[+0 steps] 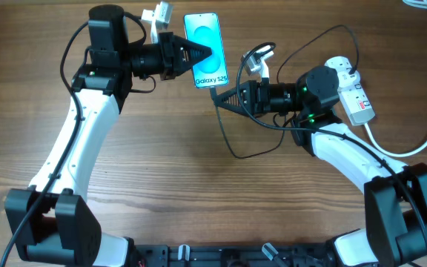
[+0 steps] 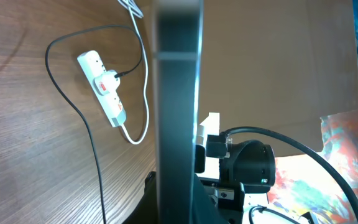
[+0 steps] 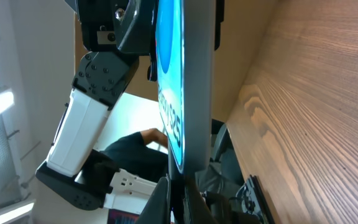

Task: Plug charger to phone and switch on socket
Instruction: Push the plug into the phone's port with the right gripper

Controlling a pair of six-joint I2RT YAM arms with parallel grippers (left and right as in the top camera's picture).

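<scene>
The phone (image 1: pixel 205 49) has its teal screen facing up at the table's far middle. My left gripper (image 1: pixel 201 53) is shut on its left edge. In the left wrist view the phone (image 2: pixel 178 93) is an edge-on dark bar between the fingers (image 2: pixel 179 202). My right gripper (image 1: pixel 219 95) is at the phone's bottom edge, shut on the charger's connector end (image 1: pixel 213 90). The black cable (image 1: pixel 232 144) loops back to the socket (image 1: pixel 351 90) at the right. In the right wrist view the phone (image 3: pixel 191 81) stands edge-on just above my fingertips (image 3: pixel 178 196). The connector itself is hidden.
The socket's thick white cord (image 1: pixel 414 148) curves off to the right edge. The socket (image 2: pixel 102 87), with red switches, and the black cable (image 2: pixel 89 134) also show in the left wrist view. Both arms meet over the far middle of the wooden table (image 1: pixel 169 170).
</scene>
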